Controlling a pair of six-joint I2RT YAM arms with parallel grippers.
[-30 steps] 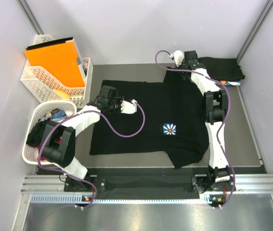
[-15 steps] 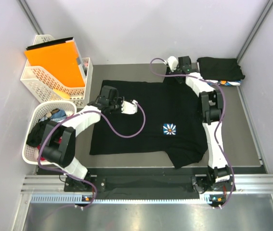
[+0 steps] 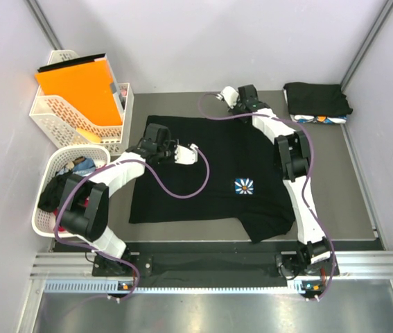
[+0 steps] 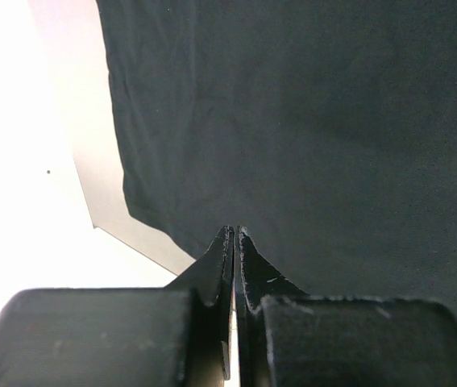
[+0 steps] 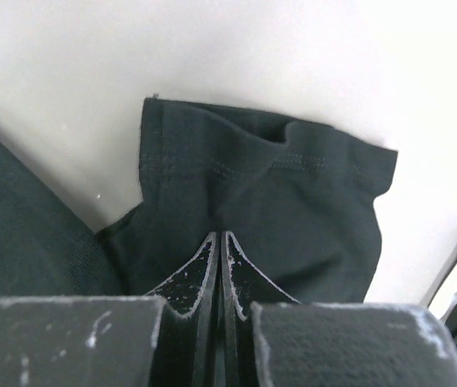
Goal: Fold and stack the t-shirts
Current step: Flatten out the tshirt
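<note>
- Left arm [image 3: 116,173] up first: smooth white shells between chunky black joints.
- Right arm [image 3: 303,208] is the twin, with white links and a black block at the elbow.
- A thin purple cable [image 3: 179,197] runs off the left one, and a second purple cable [image 3: 311,156] follows the right.
- Left gripper [image 4: 234,235]: matte black wedge fingers, sharp tips.
- Right gripper [image 5: 218,238]: same black wedges, flecked with white scuffs.

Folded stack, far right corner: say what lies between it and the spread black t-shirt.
Top view: only bare grey table between the folded stack and the black t-shirt; the right arm crosses above it.
</note>
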